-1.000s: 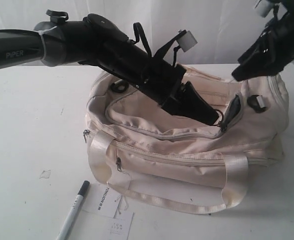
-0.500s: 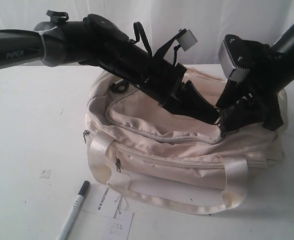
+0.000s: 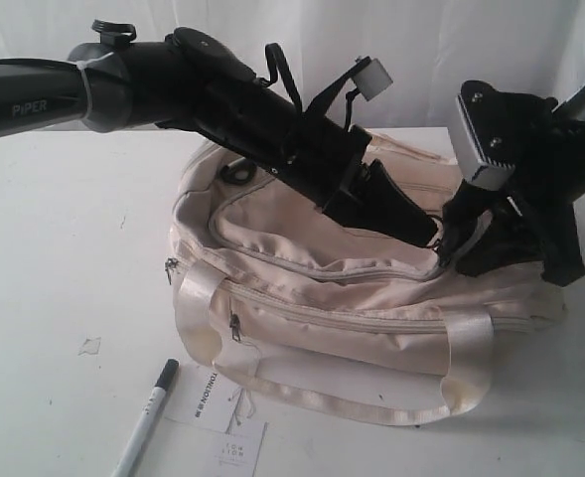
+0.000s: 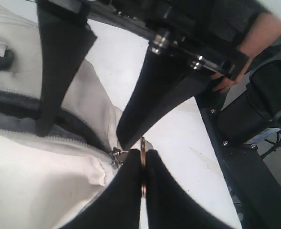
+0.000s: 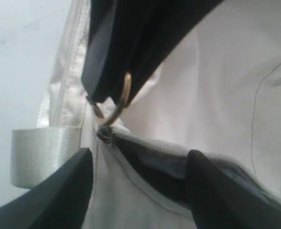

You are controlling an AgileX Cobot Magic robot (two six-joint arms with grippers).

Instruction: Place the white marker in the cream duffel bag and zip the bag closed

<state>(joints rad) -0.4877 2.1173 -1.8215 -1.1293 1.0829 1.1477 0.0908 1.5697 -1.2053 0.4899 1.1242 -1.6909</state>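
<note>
We see the cream duffel bag (image 3: pixel 352 298) sitting mid-worktop, toward the right edge. Its top zip gapes at the right end, and only dark lining shows inside. The left gripper (image 4: pixel 141 152) is clamped on the zip's ring pull (image 5: pixel 123 98) there. The right gripper (image 5: pixel 139 155) stands just beside it with its fingers spread. The white marker (image 3: pixel 145 422) lies outside the bag near the front edge, beside the paper tags (image 3: pixel 213 417).

Item tally
One soft cream fabric duffel bag (image 3: pixel 371 298), one slim white black-capped marker (image 3: pixel 145 417), two white paper tags (image 3: pixel 205 396) (image 3: pixel 240 447), two black robot arms (image 3: pixel 203 89) (image 3: pixel 560 169), one metal ring zipper pull (image 5: pixel 125 90).
</note>
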